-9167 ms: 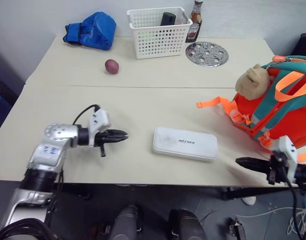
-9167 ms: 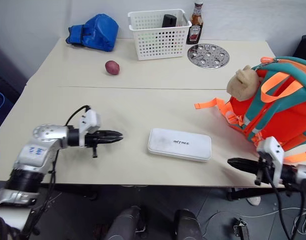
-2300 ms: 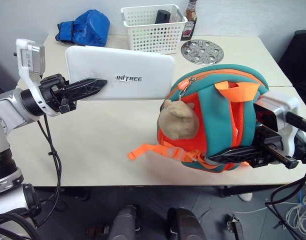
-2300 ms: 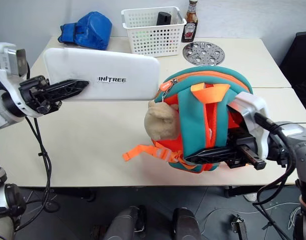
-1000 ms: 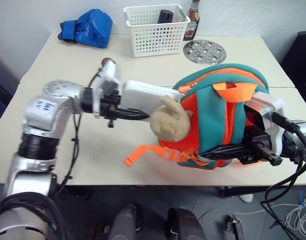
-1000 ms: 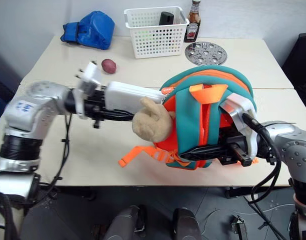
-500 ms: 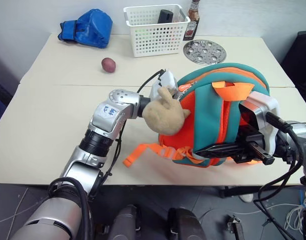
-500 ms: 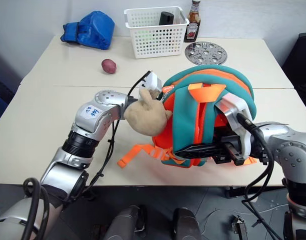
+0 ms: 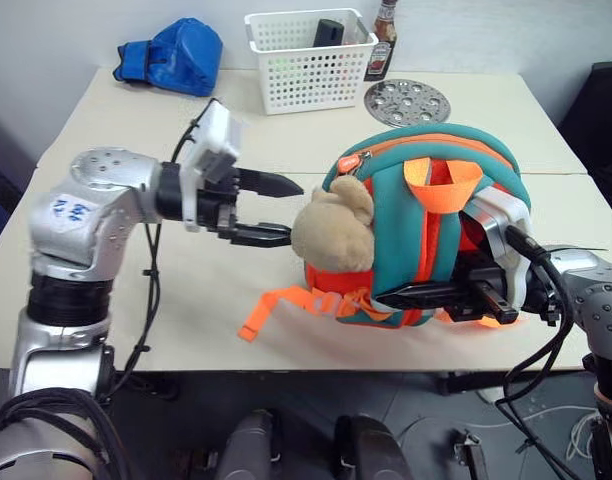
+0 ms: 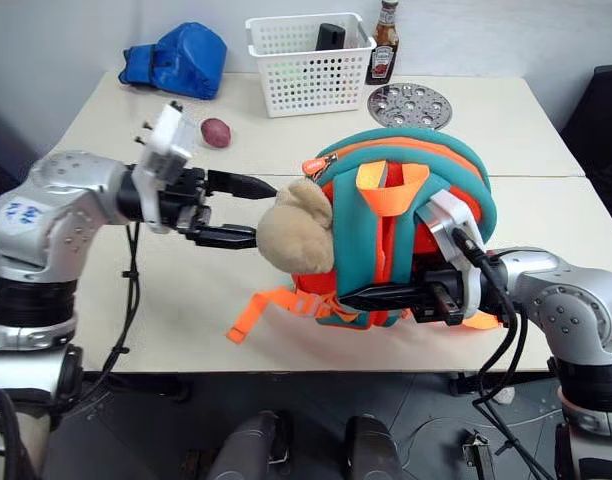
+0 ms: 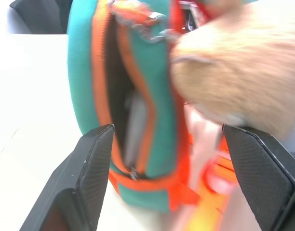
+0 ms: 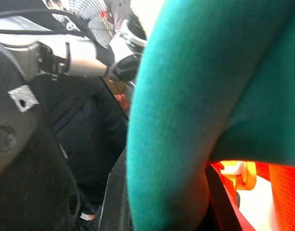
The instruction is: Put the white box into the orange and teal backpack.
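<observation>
Box in the backpack, my left pincer empty.

My right gripper (image 9: 411, 296) is clamped on a teal strap of the rounded orange backpack (image 9: 441, 235), plush toy (image 9: 331, 230) on its front. My left gripper (image 9: 281, 210) gapes beside the toy. The smooth white box (image 11: 134, 126) shows inside the zip opening. Beyond: perforated basket (image 9: 311, 62).

My left gripper (image 11: 167, 159) stands wide open, empty, its two black fingers (image 11: 89, 168) flanking the backpack (image 11: 89, 82) just ahead. I see the backpack's zipped mouth gaping, orange-edged in teal, with a pale flat shape inside that looks like the box (image 11: 135, 125). The tan plush toy (image 11: 239, 72) hangs blurred beside the opening. The table (image 11: 27, 96) lies pale behind.
</observation>
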`<state>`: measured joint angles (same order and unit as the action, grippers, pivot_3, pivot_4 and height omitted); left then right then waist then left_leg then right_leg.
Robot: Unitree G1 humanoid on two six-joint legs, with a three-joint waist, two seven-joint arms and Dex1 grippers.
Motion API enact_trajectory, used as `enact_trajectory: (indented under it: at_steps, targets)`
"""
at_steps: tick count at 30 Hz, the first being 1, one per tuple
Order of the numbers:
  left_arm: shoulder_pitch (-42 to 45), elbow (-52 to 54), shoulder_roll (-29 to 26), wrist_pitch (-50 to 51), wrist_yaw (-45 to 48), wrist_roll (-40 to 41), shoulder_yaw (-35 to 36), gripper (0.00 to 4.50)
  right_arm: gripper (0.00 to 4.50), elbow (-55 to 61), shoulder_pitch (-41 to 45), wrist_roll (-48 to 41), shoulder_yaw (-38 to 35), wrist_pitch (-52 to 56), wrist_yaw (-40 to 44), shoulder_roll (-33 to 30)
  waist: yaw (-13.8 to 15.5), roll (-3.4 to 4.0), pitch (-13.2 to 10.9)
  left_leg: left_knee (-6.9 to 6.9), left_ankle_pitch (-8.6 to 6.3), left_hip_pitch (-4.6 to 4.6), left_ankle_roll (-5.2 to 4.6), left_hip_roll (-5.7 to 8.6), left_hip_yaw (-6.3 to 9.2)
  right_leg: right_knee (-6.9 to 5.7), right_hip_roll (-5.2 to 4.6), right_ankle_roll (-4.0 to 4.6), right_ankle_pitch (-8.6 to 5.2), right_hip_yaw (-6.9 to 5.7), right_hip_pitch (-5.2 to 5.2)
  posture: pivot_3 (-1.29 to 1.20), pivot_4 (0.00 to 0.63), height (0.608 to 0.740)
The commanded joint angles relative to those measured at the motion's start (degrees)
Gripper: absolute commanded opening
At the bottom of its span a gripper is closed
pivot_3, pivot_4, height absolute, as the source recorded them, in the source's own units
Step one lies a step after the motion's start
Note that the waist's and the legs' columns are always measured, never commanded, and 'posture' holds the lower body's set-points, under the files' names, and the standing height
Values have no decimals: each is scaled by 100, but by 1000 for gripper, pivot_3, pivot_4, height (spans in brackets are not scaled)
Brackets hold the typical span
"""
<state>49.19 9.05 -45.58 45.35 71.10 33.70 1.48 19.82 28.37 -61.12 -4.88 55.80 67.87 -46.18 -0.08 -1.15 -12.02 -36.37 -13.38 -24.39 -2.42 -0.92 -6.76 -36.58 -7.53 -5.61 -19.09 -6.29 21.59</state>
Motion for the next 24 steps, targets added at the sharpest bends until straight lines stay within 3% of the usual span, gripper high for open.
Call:
enact_trajectory:
  at_steps: [1,9,13,21,24]
  targets:
    - [93,472,-252,367,-90,612,601,3777,0,18,84,60,-4,-133,-33,61,4,0,0,0,0,0,0,0,0,1,0,0,0,0,0,0,150,740]
    - [121,1312,38,954,-1186,1126,659,3777,0,-22,141,80,11,-115,-47,87,5,0,0,0,0,0,0,2,5,-2,1,-1,0,1,-4,0,150,740]
    - [-298,1320,184,-180,-1903,-677,-822,3777,0,7,179,-43,-36,-11,-114,113,15,3,2,14,2,23,4,6,-4,-9,1,-1,0,8,-10,0,150,740]
    - [-196,760,422,-588,-2062,-999,-763,3777,0,63,171,-212,-139,92,-224,151,20,-3,-1,13,2,11,2,4,-6,-2,0,0,0,9,-3,0,150,740]
    - [-203,671,414,-664,-1924,-869,-632,3235,0,107,116,-257,-151,71,-280,157,13,-3,-1,13,3,12,2,4,-6,-3,0,0,0,8,-3,0,150,740]
